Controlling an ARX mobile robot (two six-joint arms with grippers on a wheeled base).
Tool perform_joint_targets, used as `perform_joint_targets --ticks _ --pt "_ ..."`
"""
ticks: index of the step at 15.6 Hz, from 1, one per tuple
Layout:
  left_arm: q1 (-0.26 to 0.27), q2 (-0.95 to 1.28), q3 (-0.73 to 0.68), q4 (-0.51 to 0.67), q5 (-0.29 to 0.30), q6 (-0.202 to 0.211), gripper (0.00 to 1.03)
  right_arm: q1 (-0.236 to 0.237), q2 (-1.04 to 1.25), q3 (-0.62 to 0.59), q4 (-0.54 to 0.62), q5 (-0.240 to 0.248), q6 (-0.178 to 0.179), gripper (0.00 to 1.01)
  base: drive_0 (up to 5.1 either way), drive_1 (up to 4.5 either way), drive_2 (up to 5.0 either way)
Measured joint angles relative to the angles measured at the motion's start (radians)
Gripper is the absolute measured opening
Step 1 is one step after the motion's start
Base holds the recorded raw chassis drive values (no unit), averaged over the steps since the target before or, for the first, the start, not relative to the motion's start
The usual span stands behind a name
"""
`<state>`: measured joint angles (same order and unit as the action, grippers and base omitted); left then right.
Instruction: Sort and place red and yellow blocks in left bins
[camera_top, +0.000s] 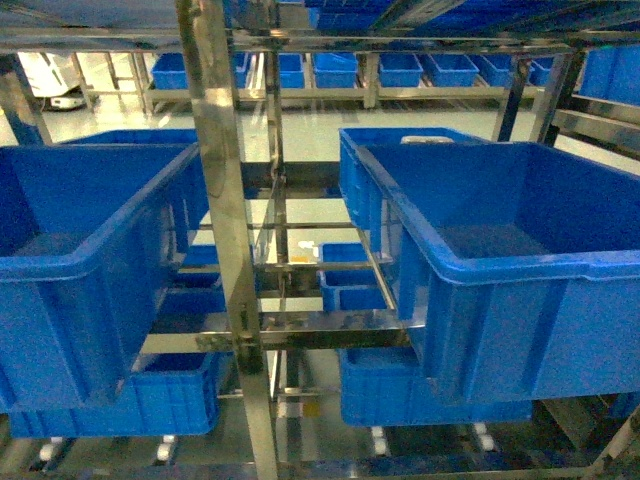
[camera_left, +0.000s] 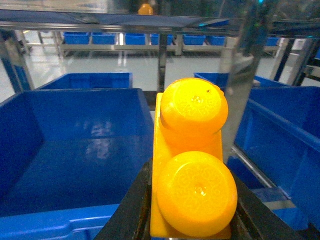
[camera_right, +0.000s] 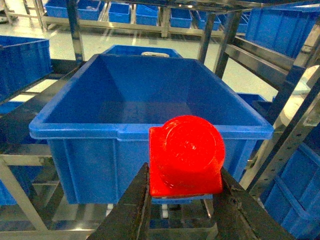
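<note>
Left end effector (camera_left: 192, 220): clamped on yellow block (camera_left: 192, 165), poised at the left bin (camera_left: 75, 150) for release.
Right end effector (camera_right: 182, 200): clamped on red block (camera_right: 185, 157), before another blue bin (camera_right: 150, 131).

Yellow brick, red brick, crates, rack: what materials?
Yellow brick: glossy molded plastic, by its highlights. Red brick: the same. Blue crate: shiny plastic, likely; thick molded rim. Rack upright: polished metal, probably steel; mirror reflections.
</note>
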<state>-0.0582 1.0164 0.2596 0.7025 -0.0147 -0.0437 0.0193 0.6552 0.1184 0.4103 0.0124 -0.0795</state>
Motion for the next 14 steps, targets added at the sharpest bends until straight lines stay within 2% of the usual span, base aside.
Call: perform_joint_targets --ticks 14 --pt "-0.003 0.002 0.0 0.0 0.0 0.0 0.26 0.0 0.004 0.0 0.002 -0.001 0.0 0.29 0.0 0.0 0.0"
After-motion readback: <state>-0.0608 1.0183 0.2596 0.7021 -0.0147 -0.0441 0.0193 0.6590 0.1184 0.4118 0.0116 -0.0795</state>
